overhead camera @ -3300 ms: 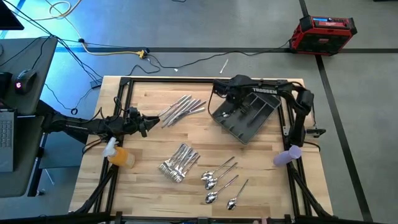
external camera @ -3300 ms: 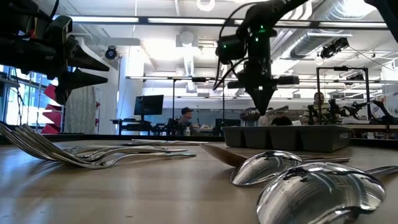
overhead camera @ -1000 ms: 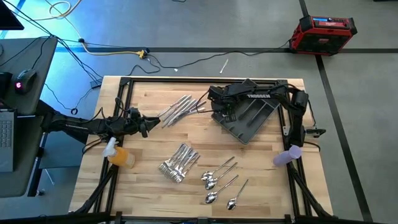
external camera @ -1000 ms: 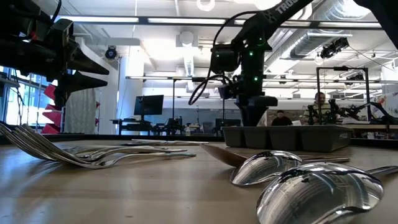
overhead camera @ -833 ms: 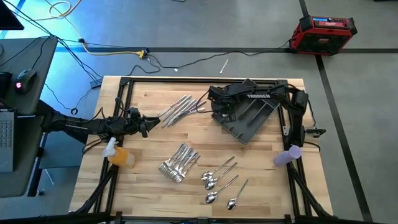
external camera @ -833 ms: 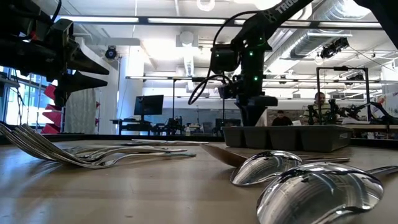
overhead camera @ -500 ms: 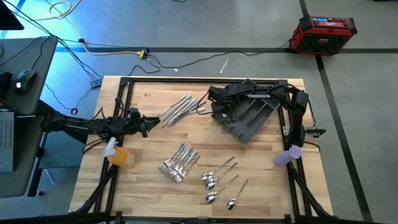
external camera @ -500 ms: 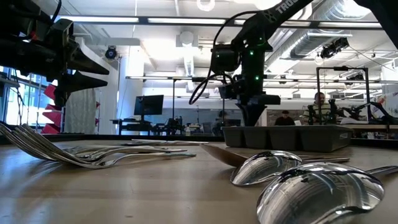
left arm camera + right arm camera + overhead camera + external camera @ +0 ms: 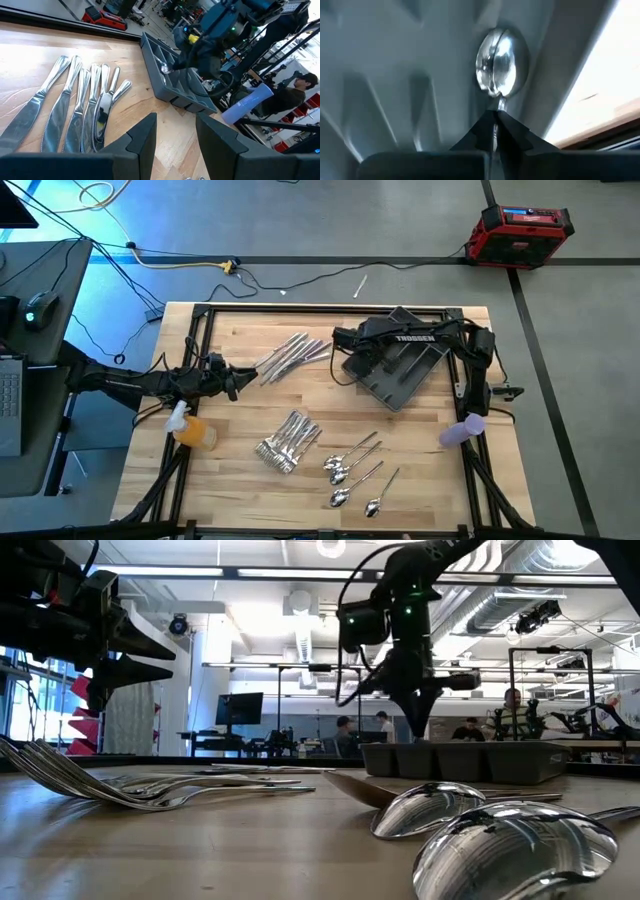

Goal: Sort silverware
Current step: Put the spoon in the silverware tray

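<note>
Item: right gripper (image 9: 495,117). We find it above the near-left end of the dark grey tray (image 9: 405,375), its fingers pinched fully together on the slim handle of a spoon (image 9: 496,67); the bowl of the spoon hangs out ahead of the fingertips, over the grey floor of a tray compartment. Which compartment we cannot tell.

Item: left gripper (image 9: 175,131). Waiting at the left side of the surface (image 9: 240,480), fingers spread apart with nothing between them, pointed toward the knives.

Item: knives (image 9: 290,355). A loose fan lying on the surface just left of the tray, none in the tray that we can see.

Item: forks (image 9: 287,440). A tight bundle near the middle front of the surface, well apart from the tray.

Item: loose spoons (image 9: 355,470). Several lying to the right of the forks, toward the front edge.

Step in hand, as we judge it: carrying one spoon into the tray, the first group being sorted; most of the silverware is not yet put away.

Next move, as we judge it: we would lower the spoon until it lies along a compartment floor, part the fingers to let it drop flat, then lift clear before going back for another spoon. The handle is thin and slick, so a tilt on release could leave it propped on a divider.
</note>
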